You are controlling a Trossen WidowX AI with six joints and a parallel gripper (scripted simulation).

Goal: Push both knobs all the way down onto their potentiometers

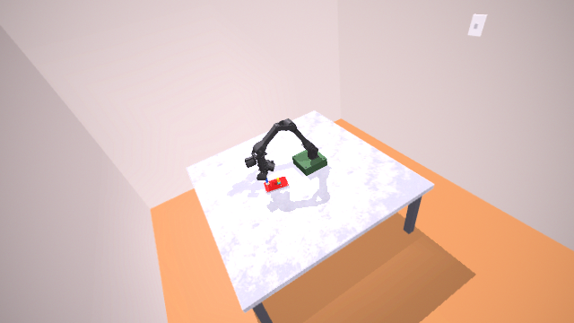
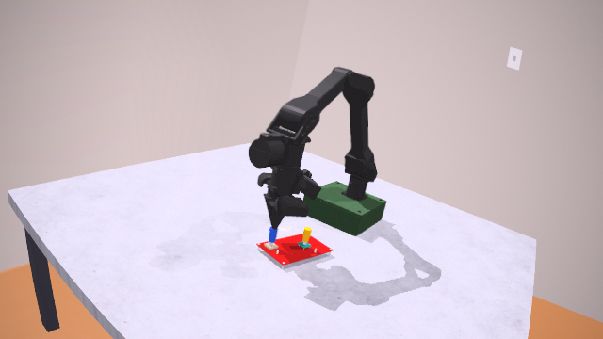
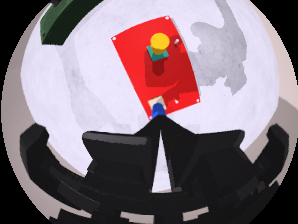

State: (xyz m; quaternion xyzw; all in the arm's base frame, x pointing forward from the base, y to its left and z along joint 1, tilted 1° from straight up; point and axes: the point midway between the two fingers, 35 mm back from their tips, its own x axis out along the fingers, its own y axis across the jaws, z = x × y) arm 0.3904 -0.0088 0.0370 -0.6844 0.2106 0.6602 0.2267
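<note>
The red circuit board (image 1: pixel 282 184) (image 2: pixel 294 256) (image 3: pixel 132 55) stands on short legs on the table. The blue knob (image 2: pixel 272 234) (image 3: pixel 158 109) stands above the beige potentiometer (image 2: pixel 270 246) (image 3: pixel 156 102), with no visible gap between them in the exterior view. The yellow knob (image 2: pixel 307 234) (image 3: pixel 160 42) stands above the teal potentiometer (image 2: pixel 304 245) (image 3: pixel 156 53), with a little pale shaft showing between. My gripper (image 2: pixel 276 227) (image 3: pixel 160 118) is shut with nothing between the fingers. Its tips are at the top of the blue knob, touching or nearly so; the tips hide part of it in the wrist view.
The arm's green base block (image 1: pixel 309 162) (image 2: pixel 346 212) (image 3: pixel 60 22) stands behind the board. The yellow knob rises beside the gripper, toward the board's other end. Small pale pins stick up from the board. The arm's shadow falls over the table and the board.
</note>
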